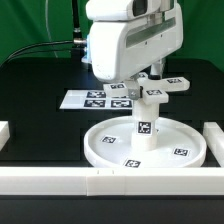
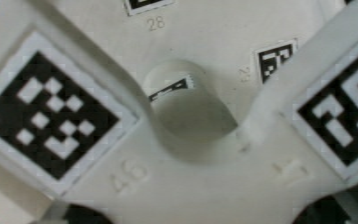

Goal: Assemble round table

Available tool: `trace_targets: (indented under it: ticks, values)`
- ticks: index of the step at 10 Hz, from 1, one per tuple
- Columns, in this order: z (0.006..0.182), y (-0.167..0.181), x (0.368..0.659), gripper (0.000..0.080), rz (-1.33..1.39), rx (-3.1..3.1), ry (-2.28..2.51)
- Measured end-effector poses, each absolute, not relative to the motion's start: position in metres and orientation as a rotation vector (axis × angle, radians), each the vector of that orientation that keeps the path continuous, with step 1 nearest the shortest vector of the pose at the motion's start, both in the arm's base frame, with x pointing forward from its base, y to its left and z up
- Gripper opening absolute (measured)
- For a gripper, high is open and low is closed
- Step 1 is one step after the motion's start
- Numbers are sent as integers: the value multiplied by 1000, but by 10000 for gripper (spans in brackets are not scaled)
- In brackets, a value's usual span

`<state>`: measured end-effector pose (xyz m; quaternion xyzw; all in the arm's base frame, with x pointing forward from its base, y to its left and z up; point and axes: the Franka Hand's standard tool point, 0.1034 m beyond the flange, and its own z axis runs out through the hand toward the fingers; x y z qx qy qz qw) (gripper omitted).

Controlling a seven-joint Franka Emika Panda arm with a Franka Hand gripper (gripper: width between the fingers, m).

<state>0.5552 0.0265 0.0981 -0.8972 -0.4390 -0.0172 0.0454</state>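
The large round disc [image 1: 100,150] lies flat at the table's front middle. The short leg [image 1: 143,125] stands upright in its centre. The cross-shaped foot [image 1: 165,88] sits on top of the leg, level, its arms spread to the sides. My gripper [image 1: 148,84] reaches down from above and is closed around the foot at its middle. In the wrist view the foot [image 2: 185,115] fills the picture, with tagged arms on both sides and the leg in the centre. My fingertips are mostly hidden behind it.
The marker board [image 1: 95,98] lies behind the disc. White border rails run along the front [image 1: 100,182], at the exterior view's right [image 1: 214,135] and left [image 1: 4,130]. The table top is black.
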Motion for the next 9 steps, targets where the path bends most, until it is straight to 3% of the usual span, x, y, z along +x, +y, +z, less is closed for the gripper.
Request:
trace_targets:
  ticks: [3, 9]
  values:
    - [98, 26, 555, 449, -50, -2772, -1271]
    - [97, 31, 555, 449, -32, -3006, -289]
